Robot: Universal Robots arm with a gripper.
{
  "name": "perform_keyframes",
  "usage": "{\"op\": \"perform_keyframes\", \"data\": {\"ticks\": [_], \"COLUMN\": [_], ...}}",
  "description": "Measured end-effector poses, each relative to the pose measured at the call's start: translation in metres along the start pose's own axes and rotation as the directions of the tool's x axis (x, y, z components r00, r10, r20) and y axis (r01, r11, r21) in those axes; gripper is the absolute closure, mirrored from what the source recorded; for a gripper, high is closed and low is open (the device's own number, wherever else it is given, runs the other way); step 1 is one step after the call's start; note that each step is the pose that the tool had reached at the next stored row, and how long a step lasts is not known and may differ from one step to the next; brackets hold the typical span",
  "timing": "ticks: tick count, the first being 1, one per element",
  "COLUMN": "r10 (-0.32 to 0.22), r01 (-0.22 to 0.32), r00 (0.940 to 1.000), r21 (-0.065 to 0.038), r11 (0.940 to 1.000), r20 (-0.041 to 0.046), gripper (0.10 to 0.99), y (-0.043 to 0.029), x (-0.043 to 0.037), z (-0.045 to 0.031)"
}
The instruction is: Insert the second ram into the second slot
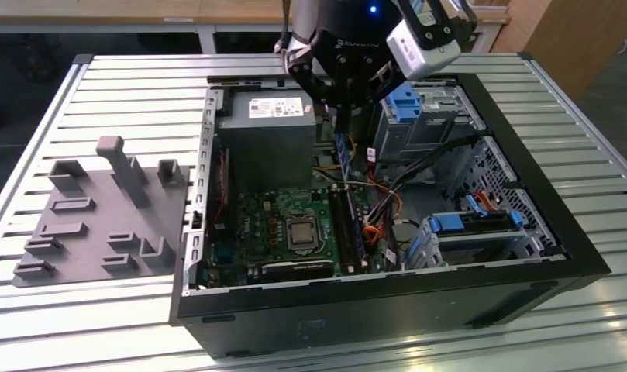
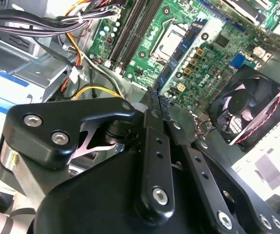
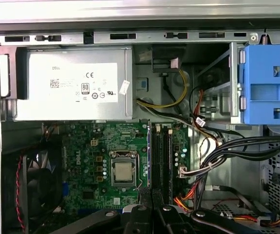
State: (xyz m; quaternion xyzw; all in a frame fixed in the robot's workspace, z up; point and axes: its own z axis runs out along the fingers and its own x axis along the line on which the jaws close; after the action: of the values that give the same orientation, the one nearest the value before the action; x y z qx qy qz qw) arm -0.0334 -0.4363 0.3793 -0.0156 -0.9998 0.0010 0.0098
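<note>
Above the open computer case (image 1: 396, 306), your end effector (image 1: 334, 108) is clamped on one end of the second ram (image 2: 181, 51), so the blue stick hangs lengthwise off the fingertips, clear of the motherboard and not yet in the black memory slots (image 3: 162, 156). Held by its end like that, it could pivot or slip in the grip, arrive skewed and jam on a slot edge. Mind too the loose cables (image 3: 242, 145) beside the slots, which it may snag.

The ribbed worktop (image 1: 44, 325) is bare silvery metal with a soft sheen. The case (image 1: 396, 318) is matt black outside and raw grey metal within. The gripper (image 2: 154, 95) is matt black metal with bright screws, and the ram (image 2: 181, 53) is a smooth blue board.
</note>
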Motion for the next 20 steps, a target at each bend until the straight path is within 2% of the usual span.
{"op": "perform_keyframes", "data": {"ticks": [20], "r10": [0.000], "r01": [0.000], "r00": [1.0000], "r21": [0.004], "r11": [1.0000], "r20": [0.0001], "gripper": [0.969], "y": [-0.0001], "x": [-0.0001], "z": [0.0059]}}
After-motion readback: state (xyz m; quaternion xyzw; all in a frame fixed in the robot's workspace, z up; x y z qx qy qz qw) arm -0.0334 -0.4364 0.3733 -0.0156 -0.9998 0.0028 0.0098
